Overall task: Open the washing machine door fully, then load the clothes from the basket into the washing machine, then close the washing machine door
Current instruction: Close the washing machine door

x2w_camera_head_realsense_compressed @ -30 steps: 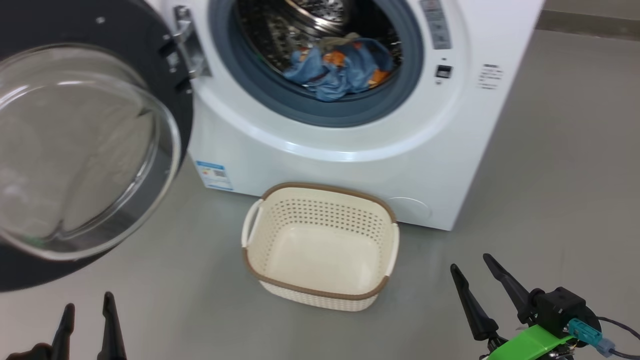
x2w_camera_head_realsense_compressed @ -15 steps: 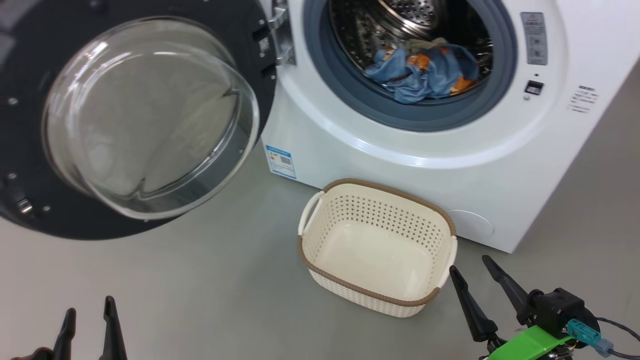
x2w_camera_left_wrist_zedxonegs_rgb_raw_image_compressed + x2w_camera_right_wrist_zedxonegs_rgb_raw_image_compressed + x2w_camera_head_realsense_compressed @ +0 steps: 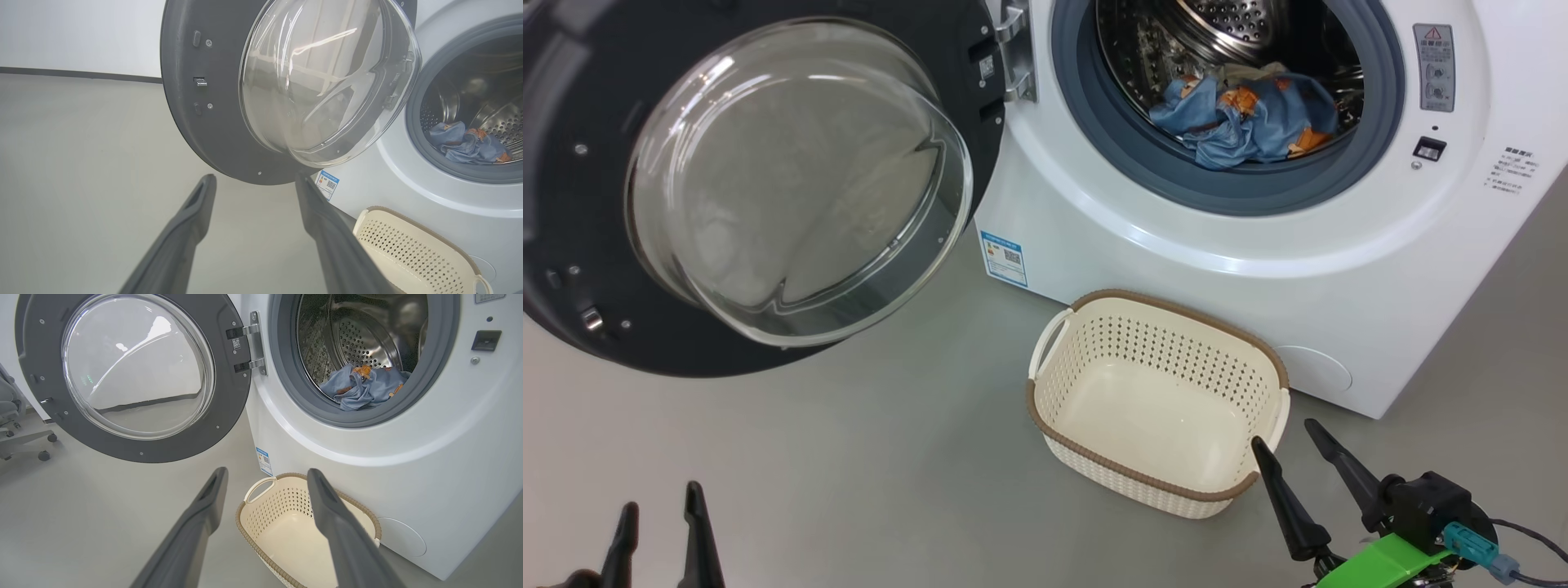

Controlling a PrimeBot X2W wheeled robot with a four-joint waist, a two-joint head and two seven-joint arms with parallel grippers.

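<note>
Head and wrist views of the loading station. We see the washing machine standing on the grey floor. The washing machine door is swung wide to the robot's left on its hinge, with the inner face of its clear bowl turned toward us. We locate the clothes, light-blue fabric with an orange-brown print, lying bunched at the bottom of the steel drum, just behind the lower lip of the grey gasket. The basket sits upright on the floor just in front of the machine, below the opening and to the right of the blue label sticker; its cream bottom is in plain sight. The left gripper hangs at the lower left, well apart from the door, its fingers spread and grasping nothing. The right gripper hovers by the basket's near right corner, its fingers likewise parted and carrying no load; whether a fingertip touches the rim we cannot tell.
</note>
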